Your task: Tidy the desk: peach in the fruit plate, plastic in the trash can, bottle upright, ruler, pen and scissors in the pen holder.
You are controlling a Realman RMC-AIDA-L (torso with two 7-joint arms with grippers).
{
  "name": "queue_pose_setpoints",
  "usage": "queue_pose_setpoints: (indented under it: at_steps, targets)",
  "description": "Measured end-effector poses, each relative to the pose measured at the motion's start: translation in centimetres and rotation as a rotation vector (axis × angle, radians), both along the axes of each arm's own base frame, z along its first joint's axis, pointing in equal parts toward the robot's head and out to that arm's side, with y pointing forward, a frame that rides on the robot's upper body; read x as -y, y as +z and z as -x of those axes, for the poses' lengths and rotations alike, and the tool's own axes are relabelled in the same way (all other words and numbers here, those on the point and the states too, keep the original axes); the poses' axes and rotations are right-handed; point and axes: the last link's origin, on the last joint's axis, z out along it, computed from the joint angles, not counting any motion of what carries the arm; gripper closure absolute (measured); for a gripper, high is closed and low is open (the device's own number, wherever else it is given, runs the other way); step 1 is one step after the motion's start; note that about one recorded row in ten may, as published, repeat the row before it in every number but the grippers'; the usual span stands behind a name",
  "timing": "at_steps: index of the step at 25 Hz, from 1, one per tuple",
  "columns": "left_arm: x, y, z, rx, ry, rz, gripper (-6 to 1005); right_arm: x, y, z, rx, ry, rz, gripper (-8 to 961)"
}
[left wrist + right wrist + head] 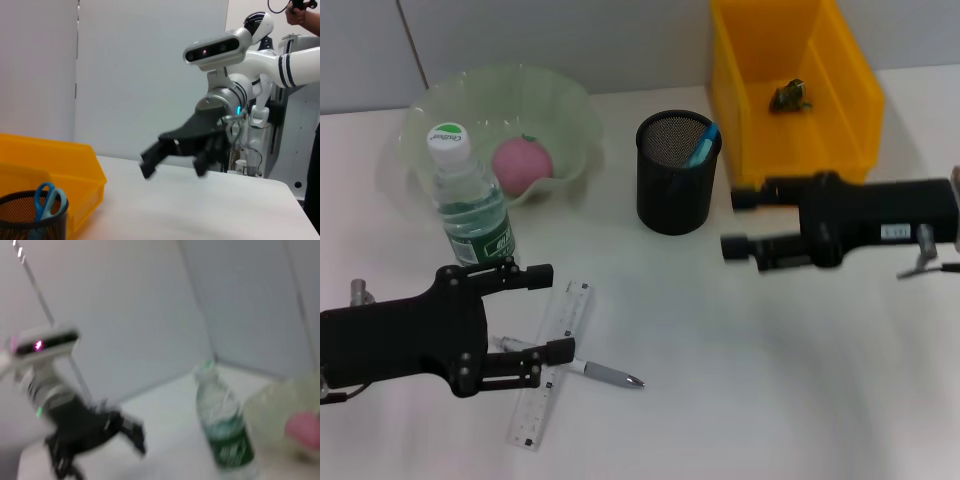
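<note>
Check the left gripper [542, 311] first: its fingers are spread and hold nothing. It hangs well above the ruler [552, 362] and pen [582, 367], which lie crossed on the worktop [740, 380], well in front of the holder [677, 172] and to its left. Judge this as the approach to one of these two items; you cannot tell which.

The right gripper [743, 220] sits just right of the holder, fingers open and empty, in front of the trash can [792, 90].

Status, as far as the views show:
- Peach [523, 161]: in the plate [500, 128], left of the holder. Done.
- Bottle [470, 198]: upright, left of the holder, just in front of the plate. Done.
- Scissors [703, 144]: blue handles show inside the holder. Done.
- Plastic [790, 95]: a small crumpled piece lies in the trash can, right of the holder. Likely done.
- Ruler and pen: both on the worktop. Not yet done.

Expect two items to remain, both within reach of the left arm.
</note>
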Motion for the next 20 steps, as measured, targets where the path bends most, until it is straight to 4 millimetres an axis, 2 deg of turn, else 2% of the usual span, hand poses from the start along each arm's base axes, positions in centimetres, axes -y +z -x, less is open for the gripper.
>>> queue_pose_setpoints:
  at_steps: [9, 20]
  targets:
    - [-0.4, 0.2, -0.1, 0.005, 0.026, 0.000, 186, 0.3, -0.8, -0.1, 0.223, 0.043, 0.166, 153]
    - [-1.3, 0.2, -0.6, 0.030, 0.119, 0.037, 186, 0.0, -0.5, -0.2, 0.287, 0.056, 0.159, 153]
